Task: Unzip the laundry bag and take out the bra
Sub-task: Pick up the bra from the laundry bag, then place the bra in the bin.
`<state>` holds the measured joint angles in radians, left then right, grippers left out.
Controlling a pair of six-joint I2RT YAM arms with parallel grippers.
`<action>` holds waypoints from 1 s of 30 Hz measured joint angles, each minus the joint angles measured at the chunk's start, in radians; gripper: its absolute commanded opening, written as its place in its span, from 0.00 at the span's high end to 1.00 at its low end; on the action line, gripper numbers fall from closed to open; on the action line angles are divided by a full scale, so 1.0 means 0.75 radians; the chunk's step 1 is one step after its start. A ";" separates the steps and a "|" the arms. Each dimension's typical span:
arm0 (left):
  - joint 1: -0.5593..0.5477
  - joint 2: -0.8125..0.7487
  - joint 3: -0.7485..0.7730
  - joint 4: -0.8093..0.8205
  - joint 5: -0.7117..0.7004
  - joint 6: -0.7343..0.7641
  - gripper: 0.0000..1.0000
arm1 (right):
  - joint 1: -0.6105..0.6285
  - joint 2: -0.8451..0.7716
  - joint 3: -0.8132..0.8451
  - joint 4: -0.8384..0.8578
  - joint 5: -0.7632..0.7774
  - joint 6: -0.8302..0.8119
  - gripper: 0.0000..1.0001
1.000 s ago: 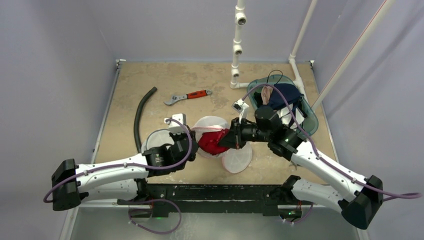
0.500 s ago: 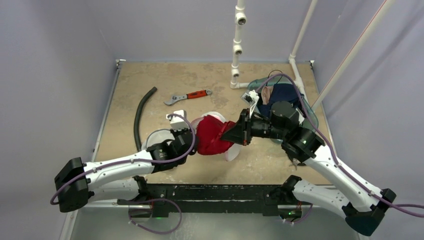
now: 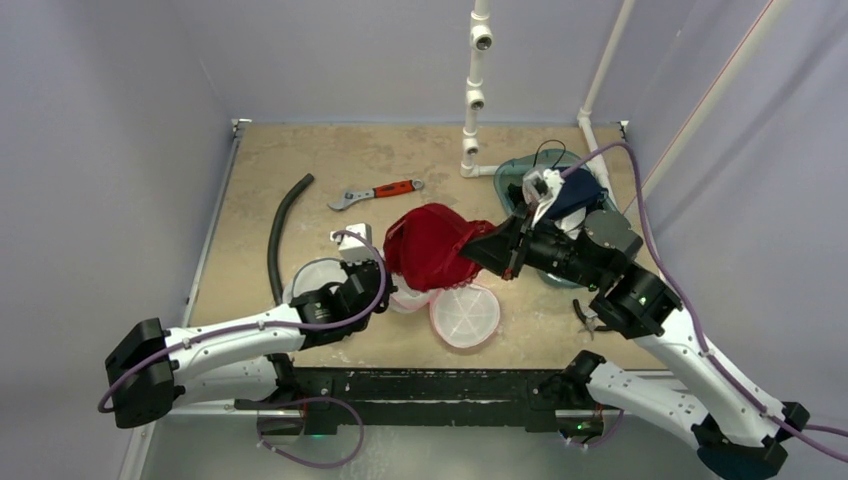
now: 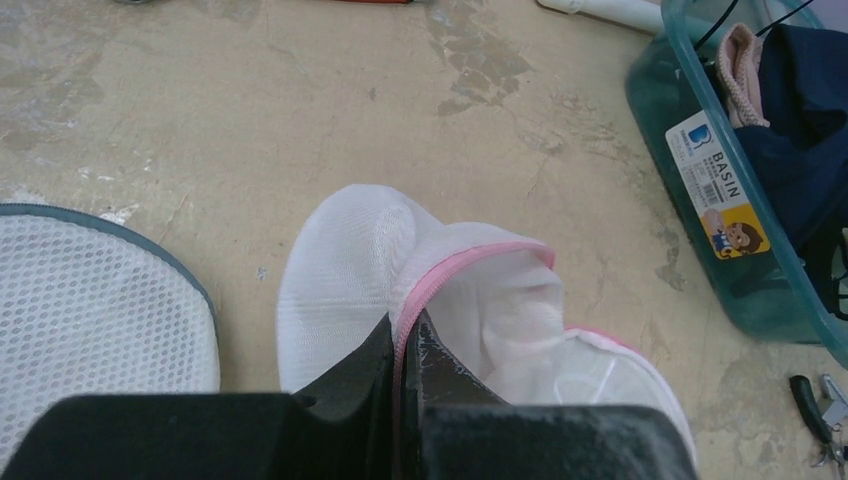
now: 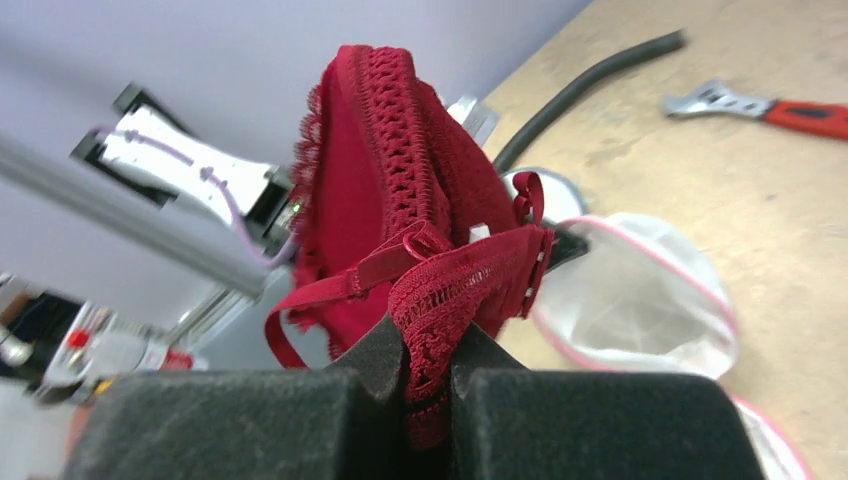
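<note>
The red lace bra (image 3: 430,245) hangs in the air, clear of the bag, with my right gripper (image 3: 492,250) shut on its band. In the right wrist view the bra (image 5: 370,170) dangles from the pinched lace at that gripper (image 5: 428,345). Below lies the white mesh laundry bag (image 3: 462,315), unzipped, its round flap flat on the table. My left gripper (image 4: 405,335) is shut on the bag's pink zipper edge (image 4: 470,265), holding that side of the bag (image 4: 345,270) up off the table. From above, the left gripper (image 3: 385,292) sits at the bag's left side, under the bra.
A teal basin (image 3: 618,238) with dark and pink clothes stands at the right. A second mesh bag with a grey rim (image 3: 308,275) lies by the left wrist. A red-handled wrench (image 3: 375,192), a black hose (image 3: 280,235), white pipes (image 3: 472,100) and pliers (image 3: 585,318) are around.
My right gripper has risen and drawn back to the right, pulling the bra up out of the bag. The bag's flap has dropped flat. The left gripper kept its hold.
</note>
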<state>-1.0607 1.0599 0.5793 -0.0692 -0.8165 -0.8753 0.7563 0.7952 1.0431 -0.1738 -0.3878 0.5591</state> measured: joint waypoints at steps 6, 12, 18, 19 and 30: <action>0.000 -0.019 -0.059 -0.005 0.028 -0.040 1.00 | 0.000 -0.052 0.056 -0.076 0.386 -0.050 1.00; 0.000 -0.034 -0.104 -0.027 0.062 -0.078 1.00 | -0.001 -0.044 0.077 -0.170 0.908 -0.069 1.00; 0.000 -0.034 -0.130 -0.028 0.079 -0.117 1.00 | -0.095 0.055 0.074 -0.198 1.246 -0.058 1.00; 0.000 -0.033 -0.139 -0.026 0.083 -0.126 1.00 | -0.151 0.078 0.069 -0.194 1.250 -0.058 1.00; 0.000 0.039 -0.209 0.074 0.183 -0.193 1.00 | -0.871 0.331 0.036 -0.104 0.935 0.056 1.00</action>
<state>-1.0607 1.0889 0.4225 -0.0135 -0.6792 -1.0199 0.1032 1.0431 1.0702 -0.2520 0.3134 0.6010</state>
